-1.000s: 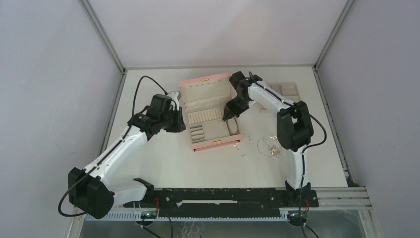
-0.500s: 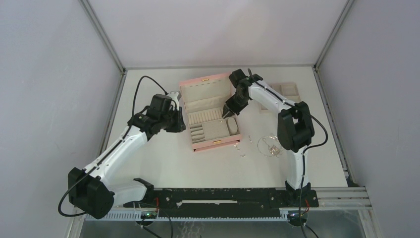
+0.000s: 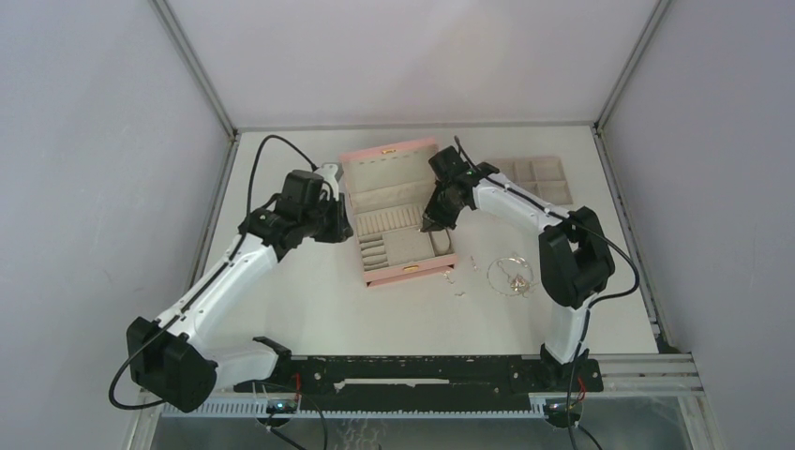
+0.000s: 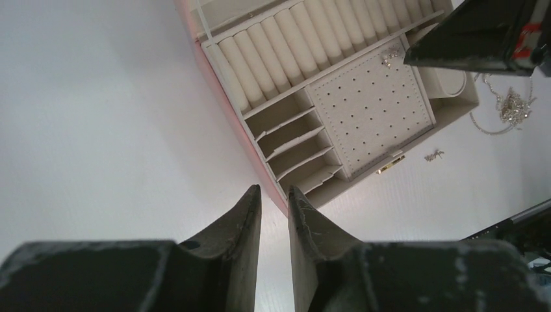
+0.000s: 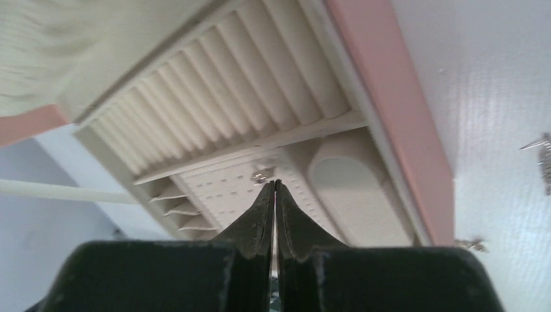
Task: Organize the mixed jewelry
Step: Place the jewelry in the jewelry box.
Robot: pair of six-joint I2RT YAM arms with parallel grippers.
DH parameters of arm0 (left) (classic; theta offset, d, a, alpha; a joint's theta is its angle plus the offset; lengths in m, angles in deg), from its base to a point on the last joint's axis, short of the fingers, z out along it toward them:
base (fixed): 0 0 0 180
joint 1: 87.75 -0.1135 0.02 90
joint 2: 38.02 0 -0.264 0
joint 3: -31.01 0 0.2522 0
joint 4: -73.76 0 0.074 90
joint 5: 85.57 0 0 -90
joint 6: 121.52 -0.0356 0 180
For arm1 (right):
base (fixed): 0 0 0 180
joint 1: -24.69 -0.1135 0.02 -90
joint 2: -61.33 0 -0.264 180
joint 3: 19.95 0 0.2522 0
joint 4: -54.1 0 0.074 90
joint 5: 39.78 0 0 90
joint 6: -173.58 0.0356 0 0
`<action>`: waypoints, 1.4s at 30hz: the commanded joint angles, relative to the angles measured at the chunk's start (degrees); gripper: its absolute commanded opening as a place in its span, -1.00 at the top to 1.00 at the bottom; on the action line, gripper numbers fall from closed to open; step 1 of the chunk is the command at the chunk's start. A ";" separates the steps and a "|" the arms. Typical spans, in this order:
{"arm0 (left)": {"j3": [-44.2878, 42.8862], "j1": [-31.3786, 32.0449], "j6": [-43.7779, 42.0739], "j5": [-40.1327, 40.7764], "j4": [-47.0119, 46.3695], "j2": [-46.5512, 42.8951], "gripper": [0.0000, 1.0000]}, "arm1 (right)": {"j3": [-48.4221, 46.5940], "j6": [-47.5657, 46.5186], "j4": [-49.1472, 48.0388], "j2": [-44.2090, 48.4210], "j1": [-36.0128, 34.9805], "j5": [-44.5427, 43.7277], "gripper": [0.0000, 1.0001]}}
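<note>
We cannot tell whether the blurred tiny silver piece [image 5: 262, 174] at frame centre touches the right claw [image 5: 274, 186]; an earring bit [image 5: 542, 146] is cut by the right edge, and the pink box [image 5: 390, 117] runs off the top

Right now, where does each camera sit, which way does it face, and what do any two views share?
Top external: above and behind the bases, facing down at the table; both arms whole, left gripper and right gripper at the pink box.
Left wrist: left of the box, facing across it; own fingers slightly apart.
Right wrist: over the box, facing its perforated panel; own fingers shut.
Shared: both wrist views show the silver earring on that panel.
</note>
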 commanded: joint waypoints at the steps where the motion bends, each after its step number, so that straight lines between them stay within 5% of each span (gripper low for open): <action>1: -3.77 0.35 -1.14 -0.25 -0.69 1.23 0.46 | 4.40 -6.74 -7.20 5.38 -2.02 -6.08 0.83; 42: -4.90 0.36 -2.68 0.71 -1.02 3.51 0.47 | 4.14 -8.47 -8.74 3.00 -3.30 -6.46 1.00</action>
